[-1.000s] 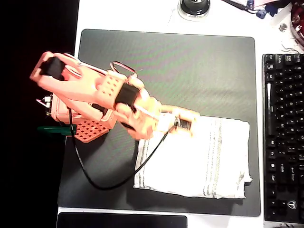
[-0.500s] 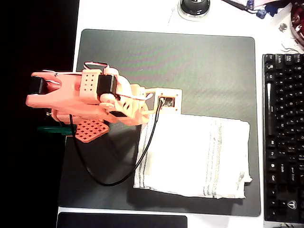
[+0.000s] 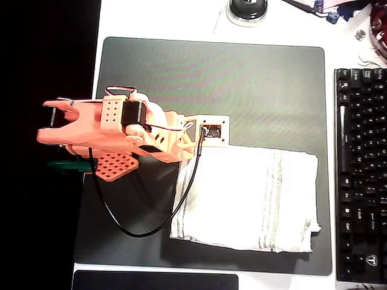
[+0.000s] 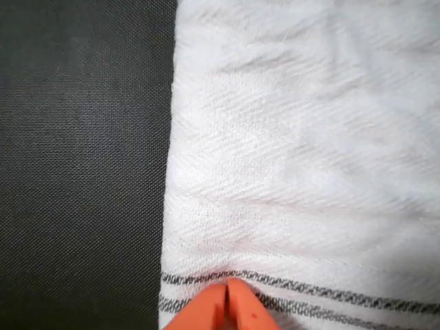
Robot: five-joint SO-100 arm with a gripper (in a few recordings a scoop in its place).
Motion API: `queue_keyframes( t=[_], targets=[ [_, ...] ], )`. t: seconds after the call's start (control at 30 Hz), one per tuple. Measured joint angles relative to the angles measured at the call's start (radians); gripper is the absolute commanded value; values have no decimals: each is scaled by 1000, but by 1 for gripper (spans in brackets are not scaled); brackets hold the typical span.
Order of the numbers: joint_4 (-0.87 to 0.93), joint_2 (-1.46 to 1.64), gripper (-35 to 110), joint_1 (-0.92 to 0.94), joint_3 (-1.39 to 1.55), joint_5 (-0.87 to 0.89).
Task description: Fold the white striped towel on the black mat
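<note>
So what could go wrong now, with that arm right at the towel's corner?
The tool looks closed, its tips together over the white striped towel near the striped band. If it holds no cloth, lifting would leave the towel flat. If it pinches only a thin bit near the edge, the cloth might slip out mid-fold. The black cable drapes near the towel's edge on the black mat and might snag.

The arm (image 3: 115, 133) is showing an orange plastic body with black servo blocks, a perforated grid panel and a pale wrist camera housing. A black cable (image 3: 151, 226) is looping off it. The gripper (image 4: 227, 307) is showing two orange tips.
</note>
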Motion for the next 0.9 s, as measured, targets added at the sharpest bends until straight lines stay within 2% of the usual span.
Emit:
queue_keyframes(
  t=[0.9],
  targets=[
    [-8,2,0,-17,31,38]
  ],
)
